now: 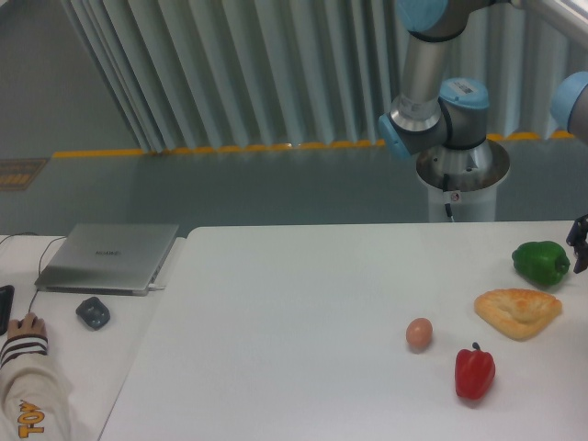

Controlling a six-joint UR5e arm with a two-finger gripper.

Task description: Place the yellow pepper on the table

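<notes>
Only the dark gripper [580, 243] edges in at right, its state unreadable, beside a glossy green pepper [540, 261] on the smooth white worktop [294, 349]; no yellow pepper shows, nor any container.

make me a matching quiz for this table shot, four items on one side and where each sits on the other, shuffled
Things:
1. green pepper
2. red pepper
3. egg
4. laptop

Places:
A. closed, on the smaller desk at far left
B. nearest the front edge, right of the egg
C. far right, behind the flatbread
D. left of the red pepper, alone on bare white table

Pairs: 1-C, 2-B, 3-D, 4-A
</notes>
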